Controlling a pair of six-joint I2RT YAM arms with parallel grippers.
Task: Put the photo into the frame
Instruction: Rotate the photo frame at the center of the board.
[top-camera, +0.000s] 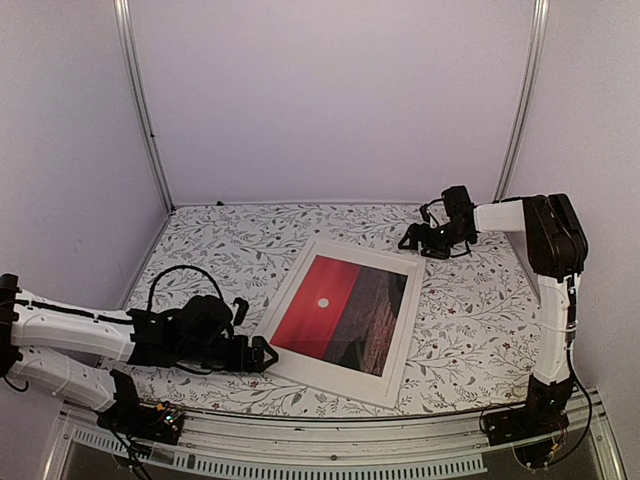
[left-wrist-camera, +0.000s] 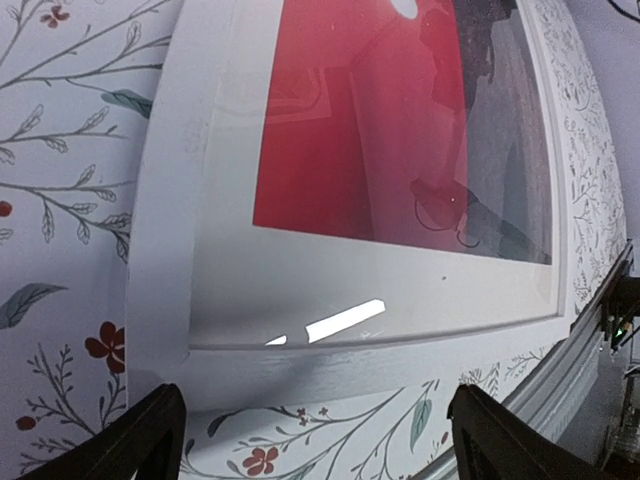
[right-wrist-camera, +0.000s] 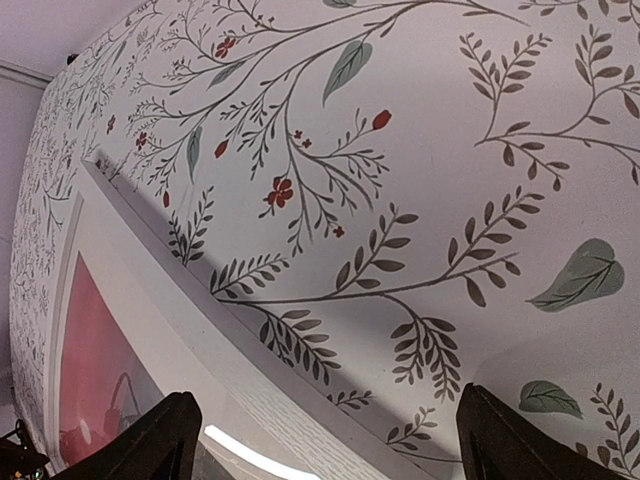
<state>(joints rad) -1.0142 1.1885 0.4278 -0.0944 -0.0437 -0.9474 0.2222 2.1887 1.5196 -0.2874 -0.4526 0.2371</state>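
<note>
The frame (top-camera: 331, 377) lies flat and skewed mid-table, a white rectangle. The photo (top-camera: 340, 308), red sky with a small white sun and a dark right half, shows inside its wide white border. In the left wrist view a shiny pane with glare covers the photo (left-wrist-camera: 340, 130), and the frame's rim (left-wrist-camera: 300, 368) sits just ahead of the fingers. My left gripper (top-camera: 264, 355) is open at the frame's near left corner, not touching it. My right gripper (top-camera: 411, 240) is open just off the far right corner, over the cloth. The frame's edge (right-wrist-camera: 190, 310) and the photo (right-wrist-camera: 90, 350) show there too.
A floral-patterned cloth (top-camera: 230, 240) covers the table. White walls with metal posts (top-camera: 143, 100) close in the back and sides. A metal rail (top-camera: 330, 440) runs along the near edge between the arm bases.
</note>
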